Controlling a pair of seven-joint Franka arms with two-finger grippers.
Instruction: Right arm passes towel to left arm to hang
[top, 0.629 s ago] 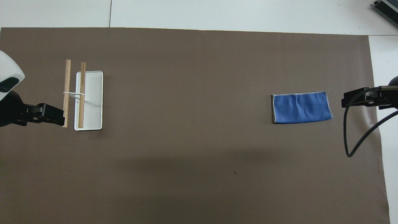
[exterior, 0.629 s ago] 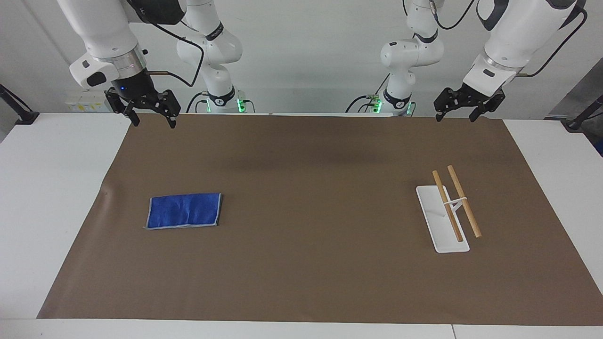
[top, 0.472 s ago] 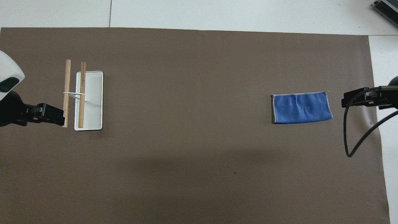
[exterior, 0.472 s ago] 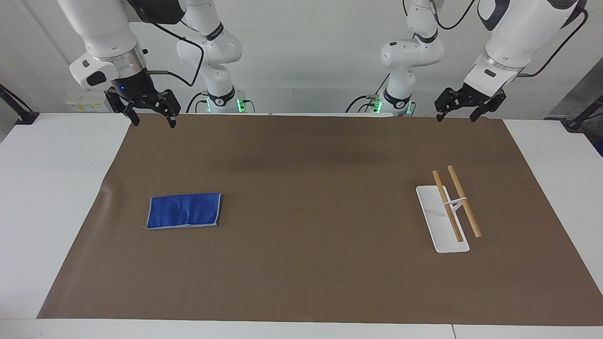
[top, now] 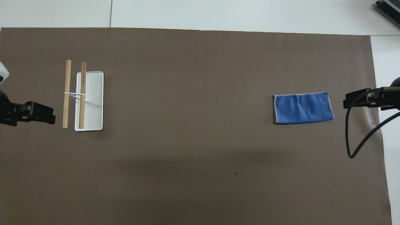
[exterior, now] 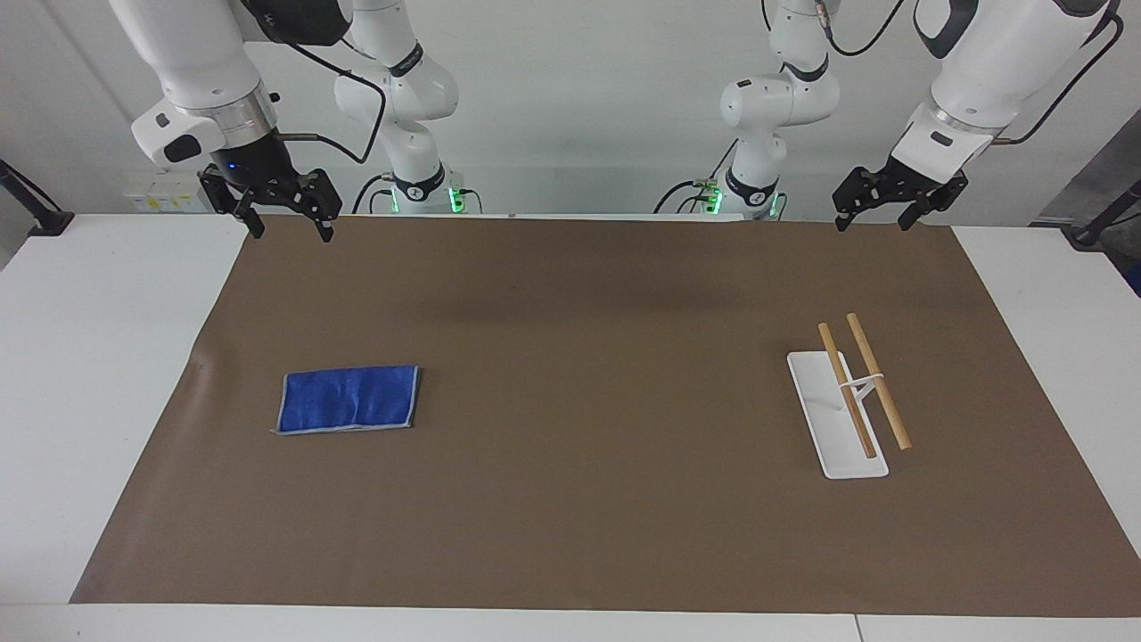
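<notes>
The blue towel [exterior: 349, 399] lies flat and folded on the brown mat toward the right arm's end of the table; it also shows in the overhead view [top: 303, 108]. My right gripper [exterior: 285, 223], with its blue wrist light, hangs open and empty in the air over the mat at that end, well apart from the towel; in the overhead view [top: 353, 101] it shows beside the towel. My left gripper [exterior: 878, 214] hangs open and empty over the mat at the left arm's end; the overhead view [top: 47, 114] shows it too.
A rack with a white base [exterior: 816, 392] and two wooden rods [exterior: 878, 379] stands toward the left arm's end; it also shows in the overhead view [top: 93, 103]. The brown mat [exterior: 588, 357] covers most of the white table. A black cable [top: 359, 137] hangs from the right arm.
My left gripper has drifted a little toward the left arm's end of the table, away from the rack. The right gripper, towel and rack have not moved.
</notes>
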